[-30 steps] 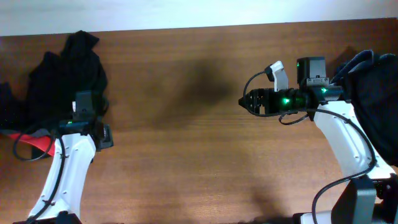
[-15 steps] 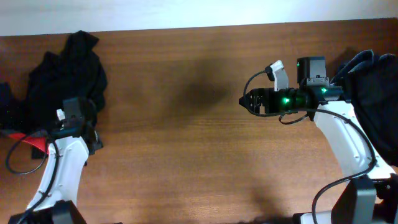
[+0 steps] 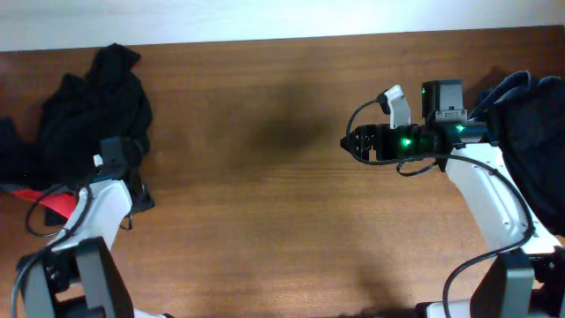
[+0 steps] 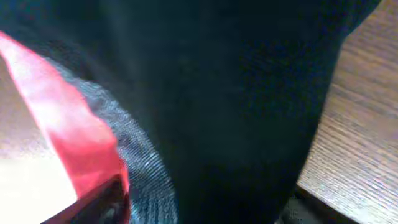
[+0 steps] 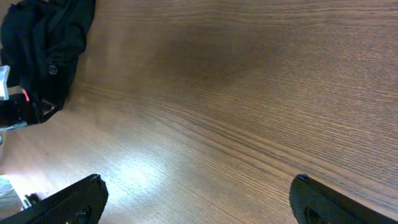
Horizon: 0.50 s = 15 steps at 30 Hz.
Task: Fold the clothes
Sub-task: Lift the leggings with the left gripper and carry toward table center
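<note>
While the left gripper (image 3: 119,157) sat against one black heap of clothes (image 3: 93,106), its jaws were closing, still mostly open. Right before it lay one red lining (image 4: 68,143) and one speckled grey waistband (image 4: 140,168). The right gripper (image 5: 199,199) gaped wide, empty, above the table (image 3: 265,203), a second, navy heap (image 3: 530,124) behind it.

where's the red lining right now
In the overhead view, at the table's far left, the red lining shows at the near edge of the black clothes.
</note>
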Motion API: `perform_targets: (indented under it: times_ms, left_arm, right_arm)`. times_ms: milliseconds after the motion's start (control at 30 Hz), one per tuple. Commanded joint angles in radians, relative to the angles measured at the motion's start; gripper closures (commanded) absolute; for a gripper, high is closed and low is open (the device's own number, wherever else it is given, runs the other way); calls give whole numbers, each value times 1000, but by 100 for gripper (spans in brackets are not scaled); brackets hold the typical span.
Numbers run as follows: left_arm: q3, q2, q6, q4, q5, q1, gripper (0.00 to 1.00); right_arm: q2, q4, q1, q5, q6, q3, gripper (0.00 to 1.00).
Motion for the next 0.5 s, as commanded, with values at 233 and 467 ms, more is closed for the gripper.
perform_targets:
  times_ms: [233, 467]
  left_arm:
    - [7, 19, -6, 51, 93, 2, 96]
    - [189, -5, -6, -52, 205, -39, 99]
  right_arm:
    - [0, 0, -6, 23, -16, 19, 1]
    - [0, 0, -6, 32, -15, 19, 1]
